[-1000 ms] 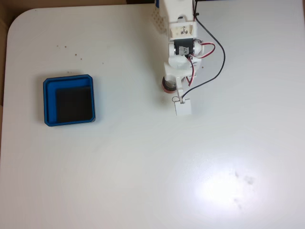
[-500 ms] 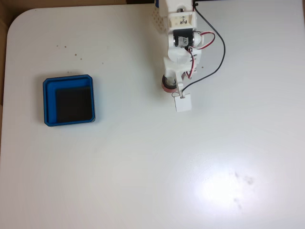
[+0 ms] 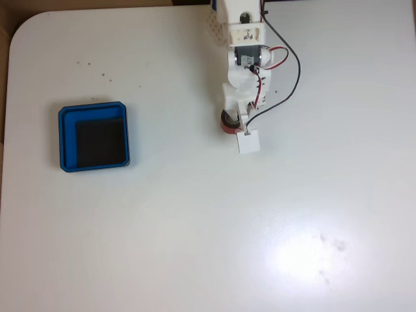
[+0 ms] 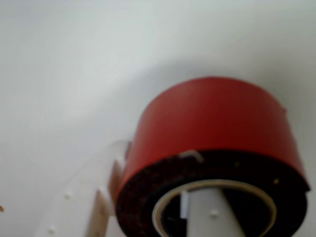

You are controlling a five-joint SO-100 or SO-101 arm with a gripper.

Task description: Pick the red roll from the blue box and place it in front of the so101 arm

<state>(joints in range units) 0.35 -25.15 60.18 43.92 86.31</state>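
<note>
We find the red roll held in the gripper — one finger through its core, the other outside its wall; it sits at six o'clock from the so101 arm, well apart from the blue box at nine o'clock; we advise lowering squarely onto the table — then releasing.
</note>
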